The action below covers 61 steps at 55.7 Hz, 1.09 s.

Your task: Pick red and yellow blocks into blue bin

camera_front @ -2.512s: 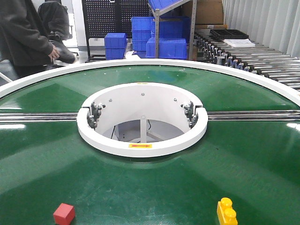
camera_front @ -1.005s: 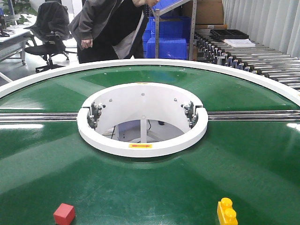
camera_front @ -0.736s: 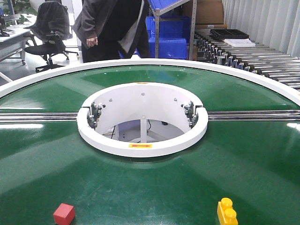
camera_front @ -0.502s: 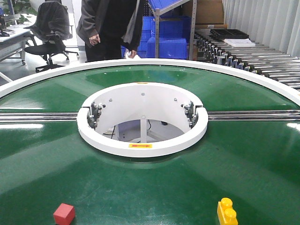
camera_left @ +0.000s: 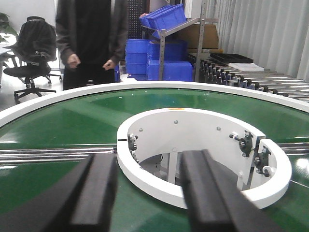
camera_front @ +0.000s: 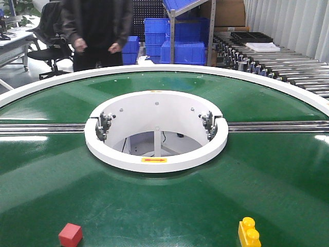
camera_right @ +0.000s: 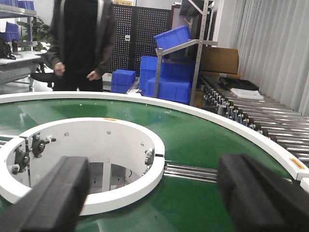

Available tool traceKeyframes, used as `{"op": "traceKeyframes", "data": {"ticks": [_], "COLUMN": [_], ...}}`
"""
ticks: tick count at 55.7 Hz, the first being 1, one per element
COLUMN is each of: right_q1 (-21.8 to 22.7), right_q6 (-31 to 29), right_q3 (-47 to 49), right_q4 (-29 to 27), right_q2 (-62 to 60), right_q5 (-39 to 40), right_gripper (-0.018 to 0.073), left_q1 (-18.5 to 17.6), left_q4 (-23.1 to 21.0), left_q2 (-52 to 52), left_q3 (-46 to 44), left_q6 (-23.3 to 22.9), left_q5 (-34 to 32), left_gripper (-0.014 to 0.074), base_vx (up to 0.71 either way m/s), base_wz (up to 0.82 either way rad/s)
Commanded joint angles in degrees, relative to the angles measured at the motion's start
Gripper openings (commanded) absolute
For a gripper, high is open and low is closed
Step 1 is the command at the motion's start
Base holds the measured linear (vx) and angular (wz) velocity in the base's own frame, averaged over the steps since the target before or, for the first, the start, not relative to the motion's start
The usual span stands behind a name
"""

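The red cube [camera_front: 70, 234] lies on the green belt at the bottom left of the front view. The yellow studded brick [camera_front: 248, 233] lies at the bottom right. Neither block shows in the wrist views. My left gripper [camera_left: 147, 193] is open and empty, its black fingers [camera_left: 96, 191] raised above the belt and facing the white ring. My right gripper [camera_right: 154, 193] is open wide and empty, also above the belt. The blue bin is out of view. Neither gripper shows in the front view.
A white ring [camera_front: 156, 160] surrounds the round hole at the table's centre. Metal rails [camera_front: 277, 126] run left and right from it. A person in dark clothes [camera_front: 96, 28] stands behind the far rim. Ribbed blue crates [camera_front: 182, 51] and a roller conveyor [camera_front: 288, 72] stand beyond.
The person behind the table has straightened up and shifted left. The blocks have not moved, but both grippers have risen.
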State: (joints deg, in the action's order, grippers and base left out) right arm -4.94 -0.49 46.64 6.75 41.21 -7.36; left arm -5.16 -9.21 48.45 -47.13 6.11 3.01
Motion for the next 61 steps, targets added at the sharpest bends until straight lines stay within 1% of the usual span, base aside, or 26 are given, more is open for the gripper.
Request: {"op": "traceKeyframes", "data": {"ticks": [1, 5, 9, 16, 20, 29, 33, 38, 43, 49, 54, 61], "right_q1": [0.3, 0.3, 0.3, 0.1, -1.2, -5.6, -6.1, -6.1, -6.1, -6.1, -6.1, -6.1], "right_q6": [0.1, 0.9, 1.6, 2.6, 2.2, 1.8, 2.2, 2.7, 2.1, 2.0, 2.1, 4.3], "right_q3": [2.0, 2.0, 2.3, 6.9, 10.8, 21.0, 25.0, 29.5, 33.0, 36.0, 37.0, 37.0], "right_q4": [-0.1, -0.1, -0.1, -1.0, -2.3, -2.4, -2.6, -4.4, -6.8, -7.5, -7.1, -3.9], "right_q2": [-0.1, -0.1, 1.0, 7.8, 13.4, 28.1, 35.0, 42.2, 49.2, 56.3, 59.8, 62.6], "right_q5": [6.8, 7.4, 4.6, -8.7, -16.3, -29.6, -35.1, -40.5, -43.7, -46.0, -46.0, -45.4], "right_gripper": [0.0694, 0.0694, 0.0679, 0.0624, 0.0605, 0.0601, 0.0601, 0.0599, 0.0596, 0.0587, 0.0582, 0.0582], "left_q1": [-0.5, -0.5, -0.5, -0.5, -0.5, -0.5, -0.5, -0.5, -0.5, -0.5, -0.5, -0.5], "left_q4": [-0.1, -0.1, -0.1, -0.1, -0.1, -0.1, -0.1, -0.1, -0.1, -0.1, -0.1, -0.1], "left_q2": [-0.6, -0.6, -0.6, -0.6, -0.6, -0.6, -0.6, -0.6, -0.6, -0.6, -0.6, -0.6], "left_q3": [-2.1, -2.1, -2.1, -2.1, -2.1, -2.1, -2.1, -2.1, -2.1, -2.1, -2.1, -2.1], "left_q6": [-0.1, -0.1, -0.2, -0.3, -0.3, -0.3, -0.3, -0.3, -0.3, -0.3, -0.3, -0.3], "left_q5": [-5.0, -5.0, -5.0, -5.0, -5.0, -4.7, -4.6, -4.6, -4.6, -4.4, -4.0, -3.3], "left_gripper": [0.0541, 0.0546, 0.0540, 0.0537, 0.0537, 0.0537, 0.0537, 0.0537, 0.0537, 0.0537, 0.0537, 0.0537], "base_vx": [0.00, 0.00, 0.00, 0.00, 0.00, 0.00, 0.00, 0.00, 0.00, 0.00, 0.00, 0.00], "base_wz": [0.00, 0.00, 0.00, 0.00, 0.00, 0.00, 0.00, 0.00, 0.00, 0.00, 0.00, 0.00]}}
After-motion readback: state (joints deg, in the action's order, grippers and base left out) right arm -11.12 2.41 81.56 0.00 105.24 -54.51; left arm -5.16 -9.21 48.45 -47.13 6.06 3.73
